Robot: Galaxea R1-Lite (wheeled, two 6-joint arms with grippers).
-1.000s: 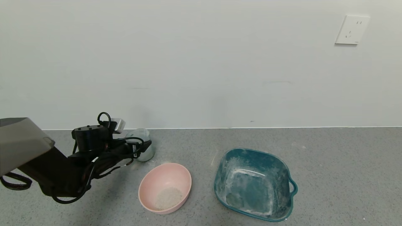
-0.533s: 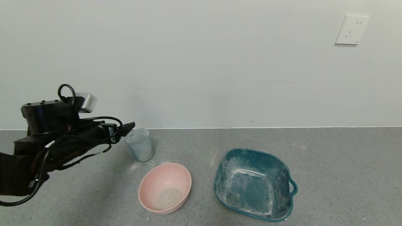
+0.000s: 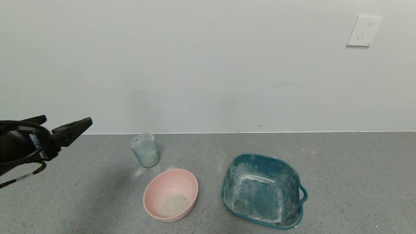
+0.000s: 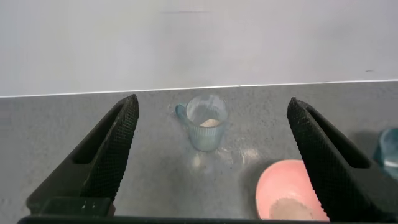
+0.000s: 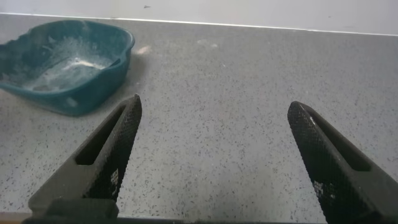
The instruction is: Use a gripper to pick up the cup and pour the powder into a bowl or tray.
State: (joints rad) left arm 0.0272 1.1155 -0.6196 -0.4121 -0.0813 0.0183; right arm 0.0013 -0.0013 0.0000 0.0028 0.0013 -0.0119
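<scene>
Two fingers of the left gripper (image 3: 65, 125) stand wide apart, holding nothing, above the counter's (image 3: 341, 169) left edge. Cup (image 3: 145, 150) stands upright near the back edge, just behind the bowl (image 3: 171, 194) containing powder (image 3: 174, 204). Right gripper (image 5: 214, 158) hangs open and idle beside the tray (image 5: 65, 65).

Readable text: none | label on left gripper (image 3: 61, 128) cable, left edge of frame: white tag, print too small to read | wall socket (image 3: 364, 31), upper right: no lettering legible
</scene>
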